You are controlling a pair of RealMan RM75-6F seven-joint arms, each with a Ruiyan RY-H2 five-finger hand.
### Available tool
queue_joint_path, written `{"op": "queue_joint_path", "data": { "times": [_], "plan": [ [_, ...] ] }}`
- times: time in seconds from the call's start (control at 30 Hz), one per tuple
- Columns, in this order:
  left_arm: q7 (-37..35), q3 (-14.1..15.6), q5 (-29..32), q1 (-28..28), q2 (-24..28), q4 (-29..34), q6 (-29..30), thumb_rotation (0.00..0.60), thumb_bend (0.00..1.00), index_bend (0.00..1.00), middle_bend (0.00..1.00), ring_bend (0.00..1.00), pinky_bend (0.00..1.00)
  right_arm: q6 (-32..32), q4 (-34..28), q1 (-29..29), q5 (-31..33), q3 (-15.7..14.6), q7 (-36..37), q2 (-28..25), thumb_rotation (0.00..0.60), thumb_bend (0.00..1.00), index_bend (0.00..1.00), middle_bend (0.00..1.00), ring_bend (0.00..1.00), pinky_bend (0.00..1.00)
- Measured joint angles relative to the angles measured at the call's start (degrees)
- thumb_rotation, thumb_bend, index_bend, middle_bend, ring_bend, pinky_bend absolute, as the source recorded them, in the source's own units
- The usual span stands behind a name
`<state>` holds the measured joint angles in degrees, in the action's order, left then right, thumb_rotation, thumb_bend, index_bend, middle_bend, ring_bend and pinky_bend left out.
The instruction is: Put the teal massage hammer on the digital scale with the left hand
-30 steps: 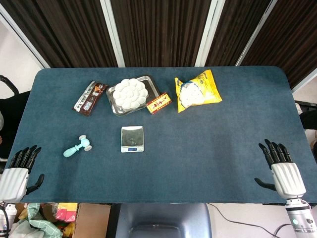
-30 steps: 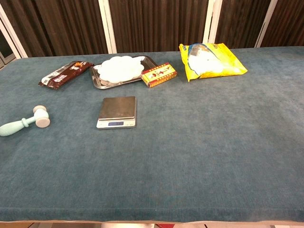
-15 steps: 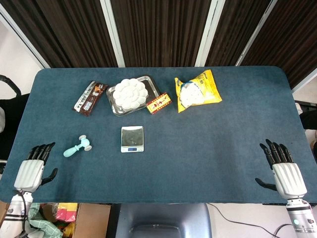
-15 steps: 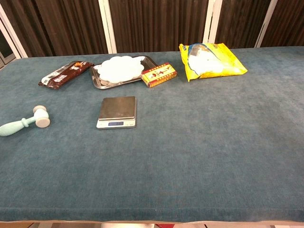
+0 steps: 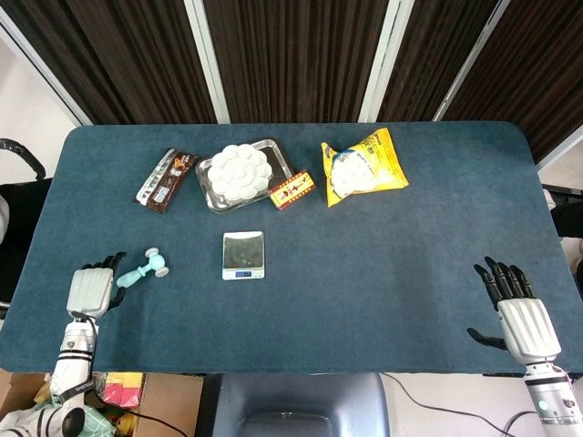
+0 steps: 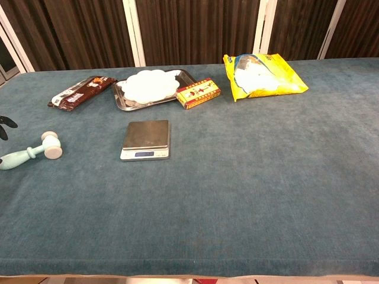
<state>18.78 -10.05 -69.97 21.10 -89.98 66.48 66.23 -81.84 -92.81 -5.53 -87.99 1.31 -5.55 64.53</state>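
The teal massage hammer (image 5: 143, 270) lies on the blue table left of the digital scale (image 5: 243, 254), its white head toward the scale; the chest view shows the hammer (image 6: 31, 152) and the scale (image 6: 146, 139) too. My left hand (image 5: 92, 289) hovers just left of the hammer's handle, fingers apart, holding nothing; only its dark fingertips (image 6: 5, 123) peek in at the chest view's left edge. My right hand (image 5: 521, 310) rests open at the table's near right corner, far from both objects.
Behind the scale stand a metal tray (image 5: 219, 195) with a white flower-shaped mould, a red-yellow box (image 5: 292, 189) and a dark snack bar (image 5: 166, 179). A yellow chip bag (image 5: 364, 167) lies at the back, right of centre.
My left hand has moved forward and right from the table's near left corner to just beside the hammer's handle. The right hand has barely shifted.
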Motion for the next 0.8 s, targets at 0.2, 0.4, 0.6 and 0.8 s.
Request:
{"op": "queue_joint_path", "data": {
  "times": [0.2,0.4,0.6,0.8],
  "plan": [
    [2.2,-0.6,2.0,2.1,-5.6,-7.3,-1.1,0.6,0.34,0.27,0.37,0.53,0.5,0.3,-0.1,0.0,0.0,-0.2,0.0,-0.2,0.6,0.21,0.0,0.0,0.0,0.0],
    [2.6,-1.2,3.4,3.8,-9.3,-12.5,-2.8,0.6,0.34,0.3,0.37,0.55,0.5,0.3,-0.3,0.0,0.0,-0.3,0.6,-0.5,0.6,0.21,0.0,0.0,0.0,0.0],
    [1.9,-1.5,2.8,4.8,-11.8,-15.8,-1.8,0.6,0.34,0.45,0.47,0.63,0.56,0.2,-0.2,0.1,0.1,-0.3,0.9,-0.7,0.6,0.21,0.0,0.0,0.0,0.0],
    [-0.1,-2.1,2.3,5.3,-14.1,-19.9,-0.6,0.6,0.35,0.59,0.61,0.72,0.63,0.3,-0.4,0.1,0.0,-0.4,0.8,-0.8,0.6,0.21,0.0,0.0,0.0,0.0]
  ]
}}
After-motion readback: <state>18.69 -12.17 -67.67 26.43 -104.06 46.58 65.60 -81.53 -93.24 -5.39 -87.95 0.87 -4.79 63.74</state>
